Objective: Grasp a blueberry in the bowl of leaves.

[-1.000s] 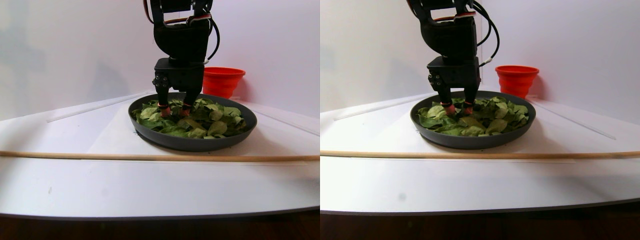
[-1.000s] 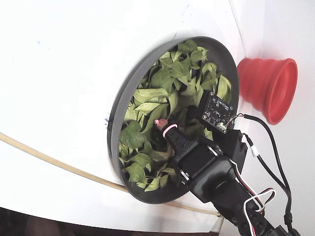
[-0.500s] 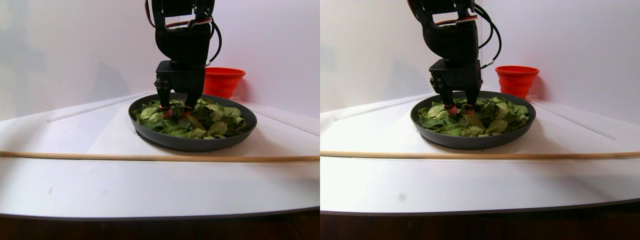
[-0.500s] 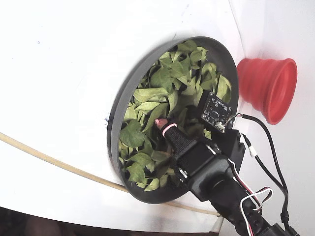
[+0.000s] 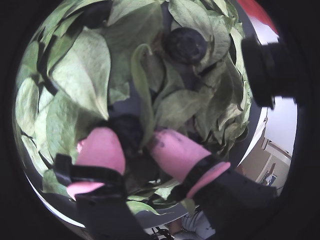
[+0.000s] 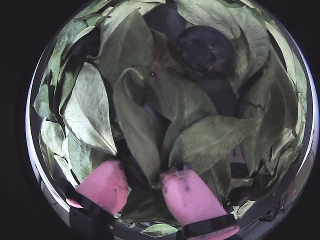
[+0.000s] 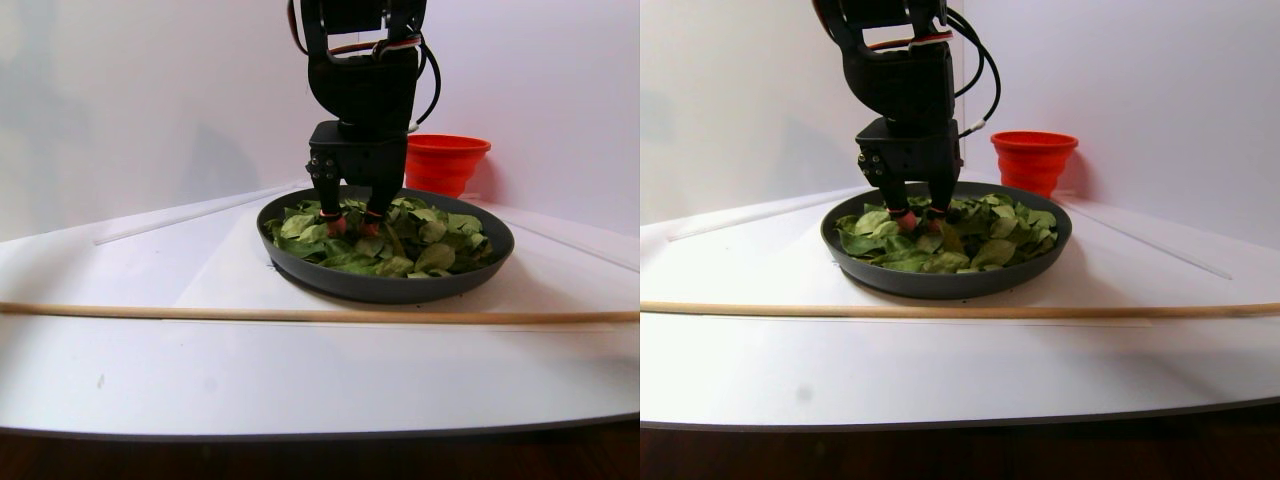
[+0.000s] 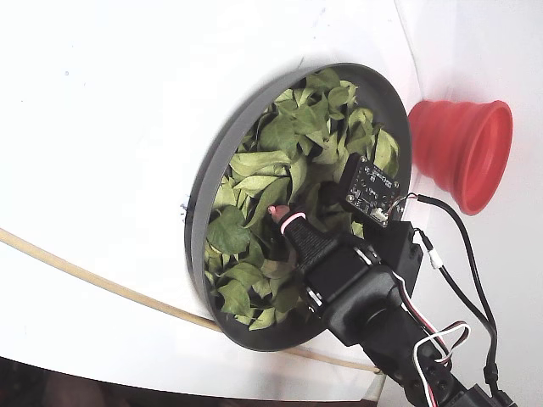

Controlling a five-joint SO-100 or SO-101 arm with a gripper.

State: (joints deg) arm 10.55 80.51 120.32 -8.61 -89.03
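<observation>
The dark-grey bowl [image 7: 380, 287] [image 8: 199, 191] holds a loose heap of green leaves [image 5: 82, 70] [image 6: 90, 110] [image 8: 263, 161]. My gripper [image 5: 135, 142] [image 6: 142, 180] [image 7: 350, 225] [image 8: 284, 216] is lowered into the leaves on the bowl's side nearer the arm. Its pink fingertips [image 5: 102, 147] stand apart, one on each side of a dark blueberry [image 5: 127, 131] [image 6: 129, 167] that a long curled leaf partly covers. I cannot see the pads pressing on it. A second blueberry [image 5: 186, 45] [image 6: 205, 50] lies uncovered farther ahead among the leaves.
A red ribbed cup [image 7: 445, 160] [image 8: 462, 148] stands behind the bowl by the wall. A thin wooden stick [image 7: 300, 315] [image 8: 85, 275] lies across the white table in front of the bowl. The arm's body and cables [image 8: 382, 297] hang over the bowl's far rim.
</observation>
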